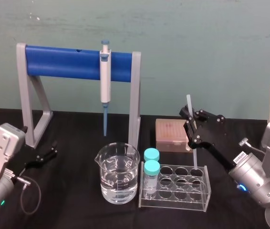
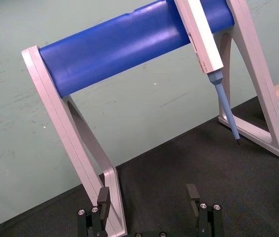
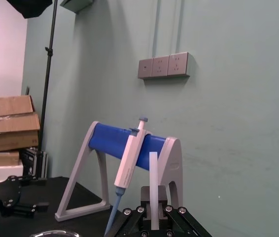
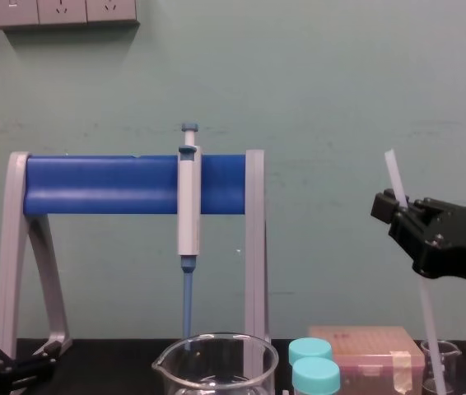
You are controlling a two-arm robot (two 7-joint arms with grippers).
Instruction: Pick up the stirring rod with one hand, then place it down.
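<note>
Your right end effector (image 1: 188, 120) is clenched on the stirring rod (image 1: 189, 102), holding it near upright above the back of the test tube rack (image 1: 173, 200). The pick-up looks done. Next, lower it into the rack and let go. Your left end effector (image 1: 54, 149) sits released by the stand (image 1: 30, 109).

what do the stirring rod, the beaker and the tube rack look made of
The stirring rod, held by the right gripper, looks like frosted glass or plastic: whitish, translucent, dull. The beaker looks like clear glass: glossy, with liquid showing through. The tube rack is probably clear acrylic: flat see-through sheets with bright edges.
</note>
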